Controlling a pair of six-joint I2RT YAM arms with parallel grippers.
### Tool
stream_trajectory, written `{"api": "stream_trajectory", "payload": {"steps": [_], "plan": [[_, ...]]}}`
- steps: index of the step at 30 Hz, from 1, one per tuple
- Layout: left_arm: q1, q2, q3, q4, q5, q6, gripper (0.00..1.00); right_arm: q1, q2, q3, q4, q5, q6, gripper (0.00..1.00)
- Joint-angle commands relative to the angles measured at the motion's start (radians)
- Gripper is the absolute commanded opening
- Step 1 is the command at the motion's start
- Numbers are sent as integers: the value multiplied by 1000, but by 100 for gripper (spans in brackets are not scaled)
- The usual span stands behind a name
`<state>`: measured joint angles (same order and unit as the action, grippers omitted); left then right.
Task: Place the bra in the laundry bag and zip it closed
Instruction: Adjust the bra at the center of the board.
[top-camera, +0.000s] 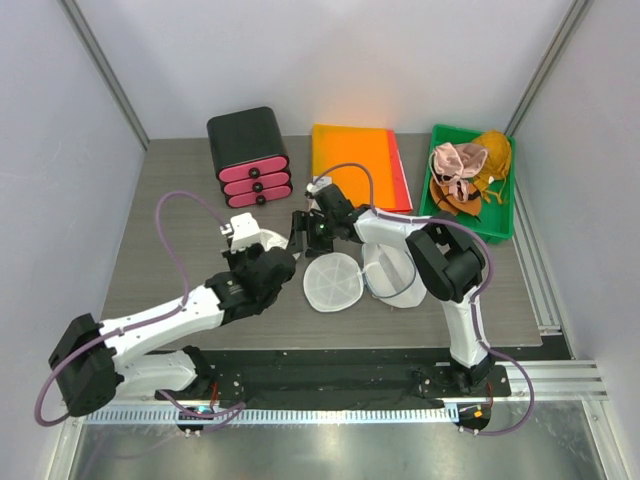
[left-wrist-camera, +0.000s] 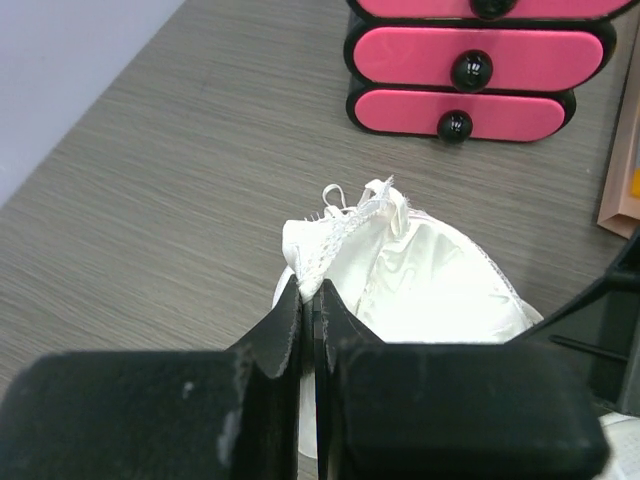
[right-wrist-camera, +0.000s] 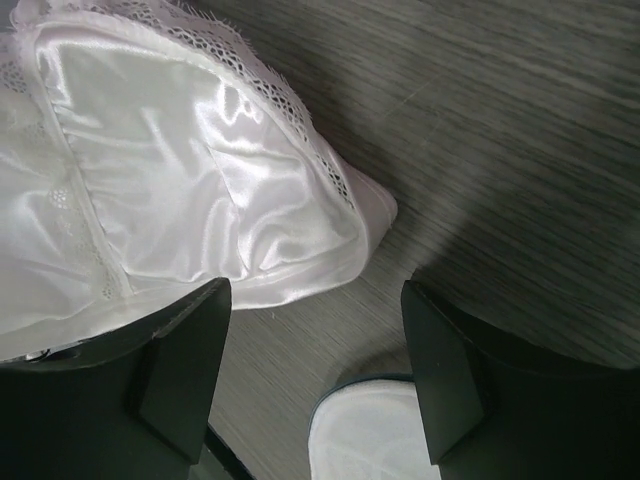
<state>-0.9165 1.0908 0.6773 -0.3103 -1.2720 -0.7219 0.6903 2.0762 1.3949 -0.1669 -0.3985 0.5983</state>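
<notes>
A white satin bra (left-wrist-camera: 420, 280) with lace trim hangs from my left gripper over the grey table, left of centre (top-camera: 252, 238). My left gripper (left-wrist-camera: 312, 292) is shut on its lace edge, pinching the fabric between the fingertips (top-camera: 259, 252). My right gripper (right-wrist-camera: 315, 330) hovers open just right of the bra (right-wrist-camera: 150, 170) with nothing between its fingers; in the top view the right gripper (top-camera: 298, 228) sits beside the fabric. The laundry bag (top-camera: 332, 283) lies open as two white round mesh halves, the second half (top-camera: 392, 275) under the right arm. The bag's rim (right-wrist-camera: 370, 435) shows below the right gripper.
A black drawer unit with pink drawers (top-camera: 250, 157) stands at the back left, close ahead in the left wrist view (left-wrist-camera: 470, 70). An orange folder (top-camera: 355, 160) lies at the back middle. A green bin (top-camera: 505, 215) at the back right holds several other garments.
</notes>
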Motion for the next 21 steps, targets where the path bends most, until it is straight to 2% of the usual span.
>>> {"api": "stream_trajectory", "payload": {"steps": [1, 8, 9, 14, 15, 16, 18, 21], "plan": [[-22, 137, 100, 5, -92, 77, 0, -5, 33, 75, 35, -20, 11, 70], [-42, 213, 148, 30, -56, 67, 0, -3, 67, 88, 96, -23, 67, 56], [-44, 216, 153, 31, -53, 67, 0, -3, 62, 87, 99, -20, 73, 49], [-53, 202, 165, -18, -63, 36, 0, -5, 45, 69, 132, 0, 83, 32], [-51, 166, 165, -70, -61, -12, 0, -6, 47, 69, 132, 7, 83, 23], [-53, 143, 163, -88, -50, -39, 0, -9, 50, 70, 132, 6, 81, 18], [-51, 60, 127, -73, -15, -39, 0, -15, 53, 72, 136, 4, 80, 3], [-51, -93, 35, -9, 92, -30, 0, -26, 56, 69, 136, 7, 74, 1]]}}
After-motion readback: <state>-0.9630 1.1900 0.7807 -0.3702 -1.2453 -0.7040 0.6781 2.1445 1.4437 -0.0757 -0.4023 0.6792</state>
